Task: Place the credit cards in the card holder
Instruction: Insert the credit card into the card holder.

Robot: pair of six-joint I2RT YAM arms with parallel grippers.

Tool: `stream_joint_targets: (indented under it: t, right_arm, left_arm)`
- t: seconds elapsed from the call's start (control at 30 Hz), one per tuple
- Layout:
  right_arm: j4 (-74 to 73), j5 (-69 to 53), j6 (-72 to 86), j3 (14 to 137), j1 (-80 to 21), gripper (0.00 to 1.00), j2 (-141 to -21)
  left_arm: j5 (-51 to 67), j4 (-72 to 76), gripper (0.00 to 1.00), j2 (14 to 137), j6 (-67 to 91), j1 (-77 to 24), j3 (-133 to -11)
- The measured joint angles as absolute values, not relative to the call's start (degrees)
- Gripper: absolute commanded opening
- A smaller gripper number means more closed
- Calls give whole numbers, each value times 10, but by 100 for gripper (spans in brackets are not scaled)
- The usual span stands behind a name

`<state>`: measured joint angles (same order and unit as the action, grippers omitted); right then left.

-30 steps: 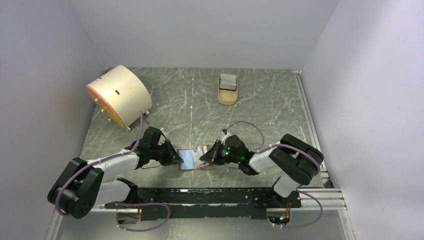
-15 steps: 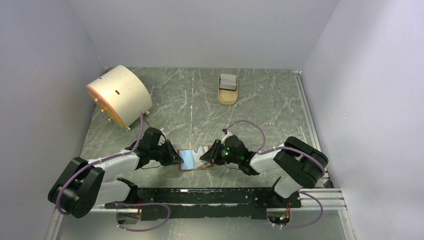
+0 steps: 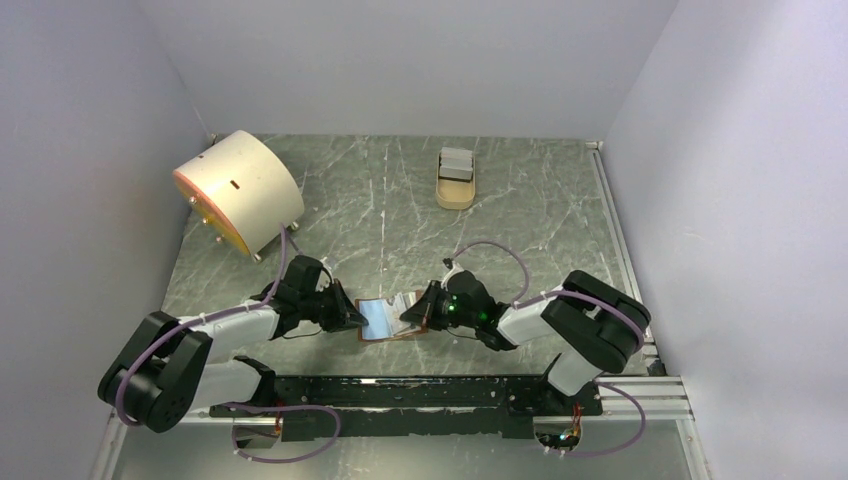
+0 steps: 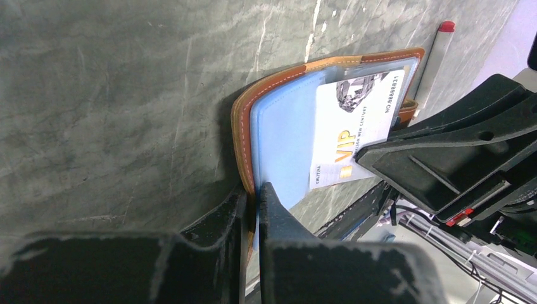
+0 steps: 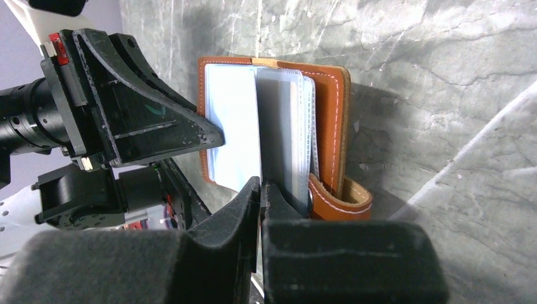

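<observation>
Near edge of table: left gripper point(image 4: 256, 190) clamps the open brown leather card holder point(image 3: 385, 317), right gripper point(image 5: 261, 185) pinches a white credit card point(image 4: 354, 126) apparently half-seated inside; more pale cards point(image 3: 456, 162) wait in the tan oval tray point(image 3: 456, 204).

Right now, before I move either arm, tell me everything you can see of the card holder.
The card holder is a small brown leather wallet with pale stitching, a light blue lining, clear plastic sleeves and a snap tab. It lies open on the table, between the two arms. The left gripper is clamped on the edge of its blue-lined cover. The right gripper pinches a white VIP credit card whose far end appears to sit under a clear sleeve.
</observation>
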<state>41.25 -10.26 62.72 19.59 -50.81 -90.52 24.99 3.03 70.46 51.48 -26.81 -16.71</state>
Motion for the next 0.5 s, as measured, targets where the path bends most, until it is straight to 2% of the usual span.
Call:
stream_joint_targets:
  t: [0.5]
  right_arm:
    - [519,-118,681,183,-514,6,-969]
  left_arm:
    - [262,51,10,713,520,-267,-161]
